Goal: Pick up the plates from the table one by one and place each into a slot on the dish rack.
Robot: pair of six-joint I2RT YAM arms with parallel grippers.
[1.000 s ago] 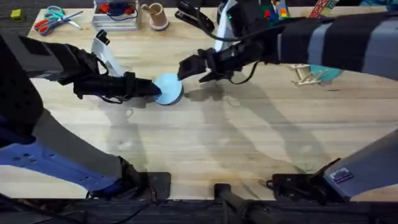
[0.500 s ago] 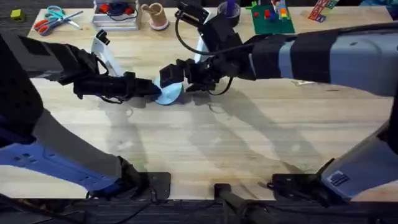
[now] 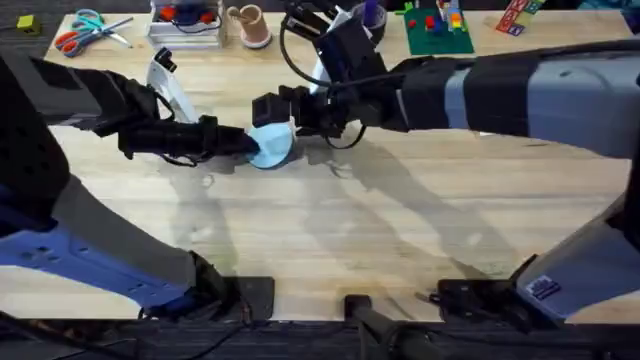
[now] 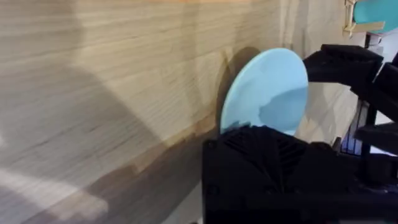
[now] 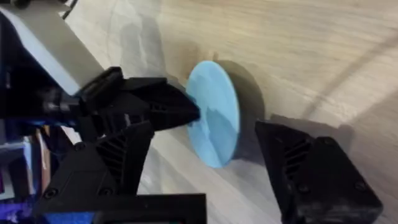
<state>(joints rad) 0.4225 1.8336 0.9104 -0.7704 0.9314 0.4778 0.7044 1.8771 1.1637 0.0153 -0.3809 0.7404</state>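
Gripping the light blue plate [image 3: 272, 146] by its edge, the left end effector [image 3: 246, 143] has its black fingers clenched on the rim, so the plate stands tilted up on edge with its lower rim touching the counter [image 3: 330, 230]. In the left wrist view the plate [image 4: 266, 93] rises just past the dark finger block [image 4: 273, 168], its pale face turned toward the camera and its shadow falling on the wood behind it.

The right end effector [image 3: 272, 107] has reached across from the right side and sits just beside the same plate, at its far upper edge. Its jaws stand apart: in the right wrist view the plate [image 5: 214, 121] lies in the gap between the two black fingers [image 5: 314, 171], without either pad clearly pressing on it. In that view the left end effector [image 5: 165, 106] shows on the left side of the plate, pinching the rim.

Farther out, the left arm stretches in from the lower left and the right arm, grey and black, spans the upper right of the overhead view. Along the far edge of the counter lie scissors [image 3: 85, 30] with orange and teal handles, a clear plastic tray [image 3: 186, 22], a small wooden cup [image 3: 250, 24] and a green board [image 3: 438, 28] with coloured pieces. In the left wrist view, part of the wooden dish rack [image 4: 364, 18] with a teal plate [image 4: 379, 11] in it shows far off.
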